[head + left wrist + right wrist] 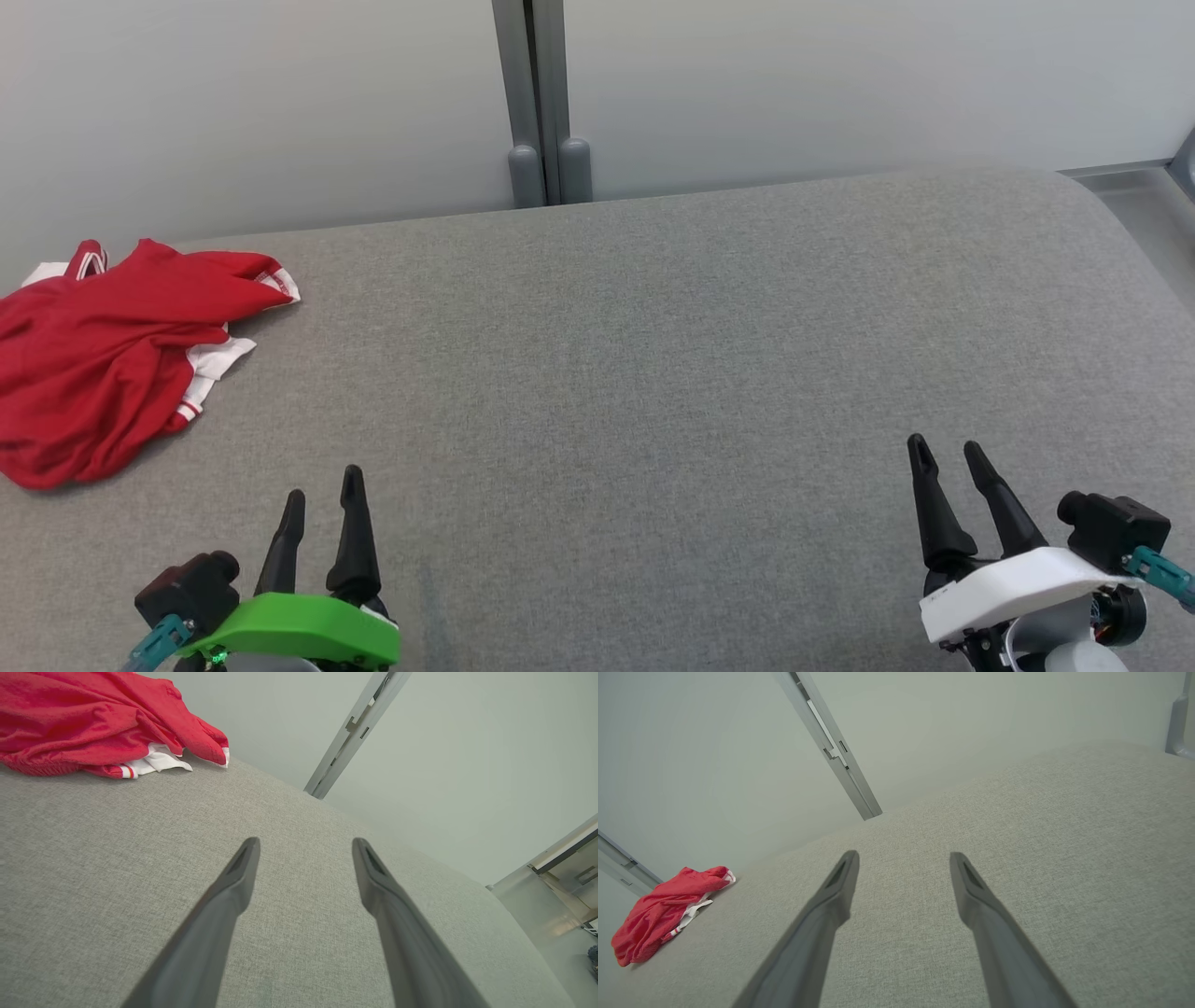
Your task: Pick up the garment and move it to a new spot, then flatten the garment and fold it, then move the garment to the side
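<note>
One crumpled red garment with white striped trim [112, 355]: lies in a heap at the far left of the grey woven-fabric padded surface [653, 373], close to its left and rear edges, well apart from both grippers. Probably a jersey, though the bunching hides its cut.

Two grippers, four long dark fingers in all.
- Left gripper [324, 483], green-cased: low over the near left of the surface, fingers parted, nothing between them. It is the nearer of the two to the garment.
- Right gripper [946, 444], white-cased: near right, fingers parted likewise, holding nothing.

Two grey metal upright posts side by side, against the pale wall [840, 84] behind the surface.

Status, as judged: first step not begun; garment not yet picked up.

Hazards, as judged:
- Heap sits near the edge, so a sideways nudge on approach could push it off.
- Layers overlap, so a shallow pinch may catch one fold alone and leave the rest dragging.
- Soft padding may give under the fingertips, so they could snag the cover fabric.
</note>
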Robot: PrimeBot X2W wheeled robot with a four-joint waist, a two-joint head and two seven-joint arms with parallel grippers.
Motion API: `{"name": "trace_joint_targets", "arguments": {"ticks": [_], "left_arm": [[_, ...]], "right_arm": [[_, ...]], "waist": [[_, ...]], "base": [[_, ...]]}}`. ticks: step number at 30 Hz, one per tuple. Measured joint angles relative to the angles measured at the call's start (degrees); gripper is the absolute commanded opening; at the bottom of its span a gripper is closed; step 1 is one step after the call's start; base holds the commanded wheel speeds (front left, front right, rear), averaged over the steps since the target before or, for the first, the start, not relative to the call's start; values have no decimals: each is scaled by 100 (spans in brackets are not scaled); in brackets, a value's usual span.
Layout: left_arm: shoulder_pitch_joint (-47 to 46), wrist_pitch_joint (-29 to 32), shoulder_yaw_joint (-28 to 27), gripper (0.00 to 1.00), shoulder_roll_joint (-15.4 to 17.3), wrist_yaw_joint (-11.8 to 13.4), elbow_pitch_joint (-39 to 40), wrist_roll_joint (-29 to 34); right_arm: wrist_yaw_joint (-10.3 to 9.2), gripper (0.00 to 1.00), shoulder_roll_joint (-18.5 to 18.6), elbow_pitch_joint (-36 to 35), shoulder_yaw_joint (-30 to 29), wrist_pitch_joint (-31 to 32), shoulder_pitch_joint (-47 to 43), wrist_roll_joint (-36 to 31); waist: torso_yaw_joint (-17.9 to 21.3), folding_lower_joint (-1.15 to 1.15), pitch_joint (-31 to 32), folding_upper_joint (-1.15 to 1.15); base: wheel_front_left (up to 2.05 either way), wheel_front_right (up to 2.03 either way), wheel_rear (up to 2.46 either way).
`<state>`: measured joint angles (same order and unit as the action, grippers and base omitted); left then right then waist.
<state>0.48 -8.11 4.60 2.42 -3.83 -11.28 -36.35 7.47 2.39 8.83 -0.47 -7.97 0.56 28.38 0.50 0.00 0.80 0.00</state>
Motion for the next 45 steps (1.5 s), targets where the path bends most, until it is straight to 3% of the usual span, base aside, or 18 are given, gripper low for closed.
{"name": "trace_joint_targets", "arguments": {"ticks": [45], "left_arm": [[104,-558,283,100,19,58,-375,1644]], "right_arm": [[1,100,26,60,99,-570,-74,-2332]], "waist": [[1,0,77,0]], "base": [[0,0,0]]}}
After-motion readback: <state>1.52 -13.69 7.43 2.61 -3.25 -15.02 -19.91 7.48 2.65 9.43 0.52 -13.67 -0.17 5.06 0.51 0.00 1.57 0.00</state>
